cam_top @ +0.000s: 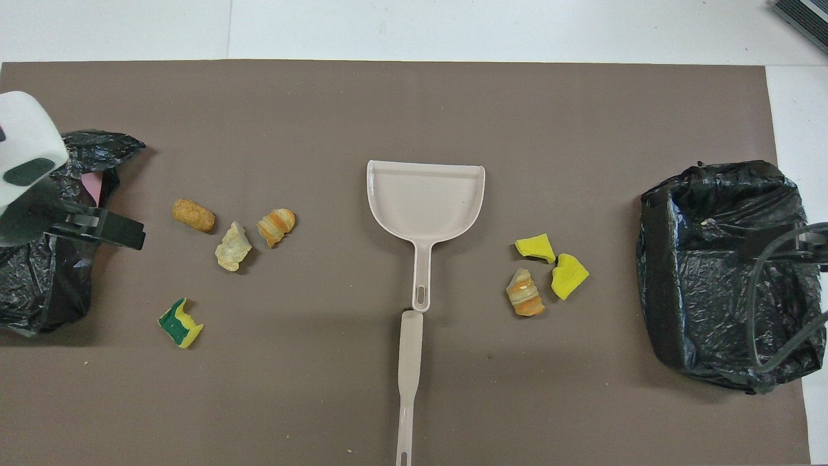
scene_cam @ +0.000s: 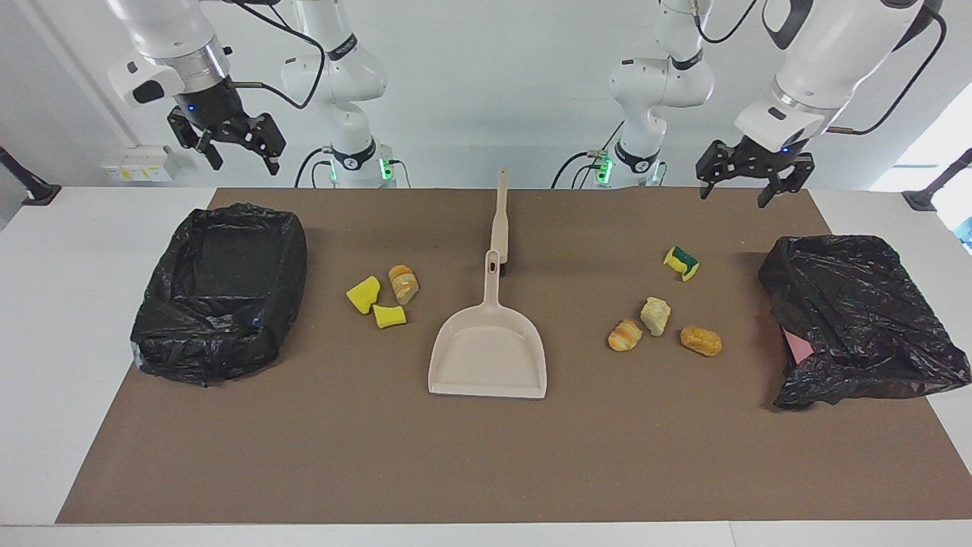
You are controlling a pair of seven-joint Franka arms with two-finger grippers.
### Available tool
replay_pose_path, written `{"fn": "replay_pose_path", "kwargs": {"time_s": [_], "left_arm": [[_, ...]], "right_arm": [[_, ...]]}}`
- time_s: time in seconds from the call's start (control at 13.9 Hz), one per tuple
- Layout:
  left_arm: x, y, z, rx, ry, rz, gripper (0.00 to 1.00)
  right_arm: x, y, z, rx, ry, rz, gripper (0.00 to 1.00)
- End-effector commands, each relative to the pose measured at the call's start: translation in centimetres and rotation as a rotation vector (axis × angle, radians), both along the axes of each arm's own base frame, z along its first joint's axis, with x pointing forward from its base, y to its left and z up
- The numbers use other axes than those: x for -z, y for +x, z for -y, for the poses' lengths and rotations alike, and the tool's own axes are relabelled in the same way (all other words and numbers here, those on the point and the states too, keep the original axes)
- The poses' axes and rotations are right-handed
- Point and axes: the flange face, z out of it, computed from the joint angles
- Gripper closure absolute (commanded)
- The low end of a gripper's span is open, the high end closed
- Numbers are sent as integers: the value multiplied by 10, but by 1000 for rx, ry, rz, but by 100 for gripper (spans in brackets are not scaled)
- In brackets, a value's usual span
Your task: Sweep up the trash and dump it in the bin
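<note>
Lying unlabelled, trash [scene_cam: 380, 298], beige dustpan [scene_cam: 487, 357]

Bare mat [scene_cam: 486, 456] beyond dustpan [scene_cam: 488, 357] mouth; trash [scene_cam: 380, 298] clusters flank it; bins [scene_cam: 220, 292] block both ends.

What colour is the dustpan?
The dustpan is plain beige, clearest in the overhead view.

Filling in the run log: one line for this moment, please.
left gripper: open, empty, raised | right gripper: open, empty, raised | trash: unswept | dustpan: untouched
</note>
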Motion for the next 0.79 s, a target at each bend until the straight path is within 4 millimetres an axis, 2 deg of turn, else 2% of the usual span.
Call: {"fn": "replay_pose_path", "kwargs": {"time_s": [0.0,0.07,0.22,0.43,0.72], "left_arm": [[6,-36,27,0,-25,-23,0],[13,-44,38,4,-42,-43,0],[28,-59,74,27,-43,-52,0],[53,-76,117,30,-38,-46,0],[86,-102,162,49,-35,-40,0]], "right_arm": [[2,-3,1,-8,19,11,0],[2,-3,1,-10,19,10,0],[3,-4,1,-13,19,5,0],[4,-6,1,-15,19,5,0],[7,-10,1,-16,21,-2,0]]}}
